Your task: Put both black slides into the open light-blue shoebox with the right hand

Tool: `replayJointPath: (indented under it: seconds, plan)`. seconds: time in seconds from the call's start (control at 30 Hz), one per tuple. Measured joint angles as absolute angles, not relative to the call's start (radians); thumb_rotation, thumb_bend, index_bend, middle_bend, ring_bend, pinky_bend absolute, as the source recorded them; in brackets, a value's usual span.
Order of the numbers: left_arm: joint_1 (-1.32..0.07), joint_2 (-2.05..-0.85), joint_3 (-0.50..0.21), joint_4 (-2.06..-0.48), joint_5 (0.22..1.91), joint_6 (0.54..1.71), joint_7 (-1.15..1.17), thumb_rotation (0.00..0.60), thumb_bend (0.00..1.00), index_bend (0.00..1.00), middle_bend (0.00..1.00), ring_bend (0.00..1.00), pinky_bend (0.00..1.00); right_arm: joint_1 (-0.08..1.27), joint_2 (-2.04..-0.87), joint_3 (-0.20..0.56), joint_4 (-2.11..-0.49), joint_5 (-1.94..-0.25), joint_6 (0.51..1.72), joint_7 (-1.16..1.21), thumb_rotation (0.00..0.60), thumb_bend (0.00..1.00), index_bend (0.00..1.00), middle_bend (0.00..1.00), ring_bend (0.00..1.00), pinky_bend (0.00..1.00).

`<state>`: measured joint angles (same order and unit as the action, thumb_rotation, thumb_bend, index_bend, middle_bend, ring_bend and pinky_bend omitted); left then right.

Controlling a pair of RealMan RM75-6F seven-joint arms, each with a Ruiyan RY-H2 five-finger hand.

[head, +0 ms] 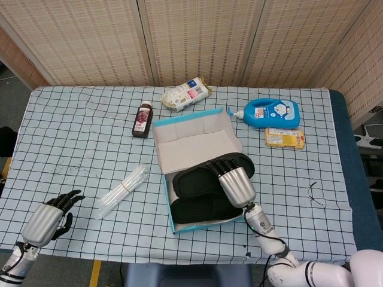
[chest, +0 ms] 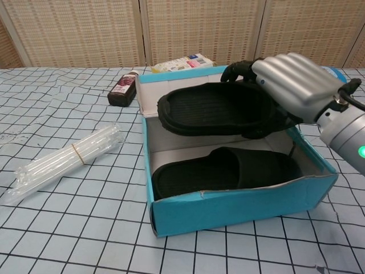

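The light-blue shoebox (head: 164, 192) (chest: 228, 208) lies open at mid-table, its lid (head: 194, 134) folded back. One black slide (head: 200, 209) (chest: 222, 171) lies flat inside along the near wall. My right hand (head: 235, 183) (chest: 293, 85) grips the second black slide (head: 194, 179) (chest: 211, 108) by its strap end and holds it level above the box's far half, slightly over the first slide. My left hand (head: 48, 215) hovers above the table's near left corner, holding nothing, fingers loosely curled.
A bundle of clear tubes (head: 122, 190) (chest: 63, 160) lies left of the box. A dark bottle (head: 142, 119) (chest: 122, 88) and a snack packet (head: 185, 94) sit behind it. A blue lotion bottle (head: 269, 112) and a yellow packet (head: 284, 137) lie at the back right.
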<state>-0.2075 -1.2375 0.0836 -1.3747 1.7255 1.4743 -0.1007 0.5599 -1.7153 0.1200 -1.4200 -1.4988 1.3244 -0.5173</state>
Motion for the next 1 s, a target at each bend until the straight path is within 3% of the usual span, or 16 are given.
replayJointPath:
  seconds: [1.0]
  plan:
    - [-0.208, -1.238, 0.085, -1.373, 1.726, 1.471, -0.097, 0.600, 0.71, 0.21, 0.14, 0.23, 0.45, 0.574, -1.775, 0.107, -1.325, -1.530, 1.270, -0.433, 0.600, 0.00, 0.52, 0.55, 0.40, 0.46]
